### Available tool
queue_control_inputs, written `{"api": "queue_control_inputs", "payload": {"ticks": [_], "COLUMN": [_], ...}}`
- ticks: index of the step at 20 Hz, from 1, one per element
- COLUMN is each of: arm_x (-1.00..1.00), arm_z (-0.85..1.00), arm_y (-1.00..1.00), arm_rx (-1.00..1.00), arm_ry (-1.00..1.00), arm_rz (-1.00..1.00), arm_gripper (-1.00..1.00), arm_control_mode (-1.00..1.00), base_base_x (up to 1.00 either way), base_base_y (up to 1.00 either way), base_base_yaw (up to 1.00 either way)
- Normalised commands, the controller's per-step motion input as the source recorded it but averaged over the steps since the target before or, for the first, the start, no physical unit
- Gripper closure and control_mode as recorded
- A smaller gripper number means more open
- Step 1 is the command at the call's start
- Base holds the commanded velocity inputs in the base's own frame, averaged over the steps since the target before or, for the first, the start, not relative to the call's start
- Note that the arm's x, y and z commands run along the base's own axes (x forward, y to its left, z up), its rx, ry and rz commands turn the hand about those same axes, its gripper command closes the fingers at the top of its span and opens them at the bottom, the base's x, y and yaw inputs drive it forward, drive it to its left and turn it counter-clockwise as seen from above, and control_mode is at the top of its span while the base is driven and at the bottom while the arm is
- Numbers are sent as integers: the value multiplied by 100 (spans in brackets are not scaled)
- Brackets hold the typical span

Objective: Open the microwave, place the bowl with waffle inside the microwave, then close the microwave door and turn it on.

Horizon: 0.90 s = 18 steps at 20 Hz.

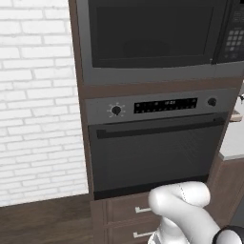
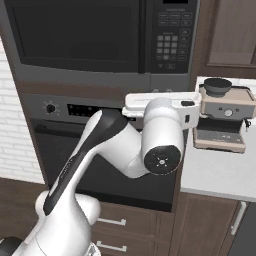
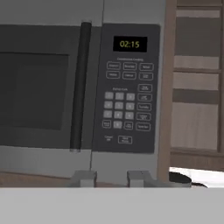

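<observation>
The wide dark grey built-in microwave (image 3: 87, 87) filled the upper part of both base views, set in brown wooden cabinetry above a knobbed dark grey wall oven (image 1: 152, 152) with a display strip. The microwave door (image 1: 152, 35), a large dark grey panel with a wide black window, stood closed and flush with the frame. In the hand view a dark vertical door handle (image 3: 78, 87) ran down the centre-left of the frame, just left of the button keypad panel (image 3: 127, 87), whose small display (image 3: 130, 43) read 02:15 in yellow digits.

The white arm's two-finger gripper (image 3: 111, 178) appeared at the bottom centre of the hand view, its two grey fingertips (image 3: 83, 178) side by side with a narrow gap between them and nothing visible in that gap (whether they were fully clenched could not be told). They sat below the microwave's lower edge, under the seam between door and keypad.

In the right base view the arm crossed the middle of the frame in front of the oven. At the right of that frame a beige and silver espresso machine (image 2: 222, 117) stood on a pale grey countertop (image 2: 220, 175). A dark round rim (image 3: 181, 178) showed at the lower right of the hand view, too little of it visible to identify. White brick wall (image 1: 35, 95) filled the left of the left base view.
</observation>
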Motion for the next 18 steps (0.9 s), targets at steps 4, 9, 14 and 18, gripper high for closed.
{"api": "queue_control_inputs", "payload": {"ticks": [4, 9, 14, 18], "arm_x": [44, 51, 48, 19], "arm_z": [-2, 7, 38, 39], "arm_y": [-2, -21, -56, -33], "arm_rx": [-16, -16, -14, -12], "arm_ry": [-6, 0, 6, 9], "arm_rz": [4, 18, 27, 19], "arm_gripper": [100, 100, 100, 100], "arm_control_mode": [-100, -100, -100, -100], "base_base_x": [0, 0, 0, 0], "base_base_y": [0, 0, 0, 0], "base_base_yaw": [0, 0, 0, 0]}}
